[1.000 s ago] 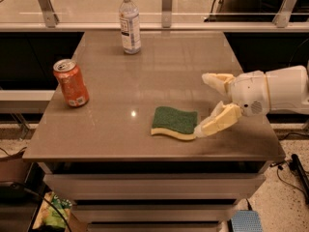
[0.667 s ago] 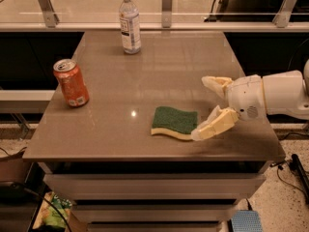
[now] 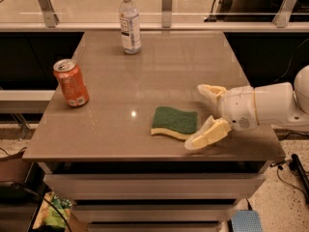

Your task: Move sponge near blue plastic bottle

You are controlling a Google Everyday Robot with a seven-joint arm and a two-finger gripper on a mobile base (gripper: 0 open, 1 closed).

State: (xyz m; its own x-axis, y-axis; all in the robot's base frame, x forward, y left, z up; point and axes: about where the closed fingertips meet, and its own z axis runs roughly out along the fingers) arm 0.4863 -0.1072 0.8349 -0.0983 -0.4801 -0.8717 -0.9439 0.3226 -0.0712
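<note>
Camera view: the can [image 3: 71, 82] stands well left of the sponge [image 3: 175, 122], and the bottle [image 3: 130, 23] stands far behind it, at the back of the table [image 3: 193, 57]. The sponge lies flat near the front. Just right of it, the gripper [image 3: 200, 116] is spread wide around its right end, probably to grasp it.

One white arm [image 3: 273, 105], extended level from the right. One claw [image 3: 195, 117], low over the surface's [image 3: 145, 76] front right part, fingers [image 3: 210, 135] spread wide apart.
</note>
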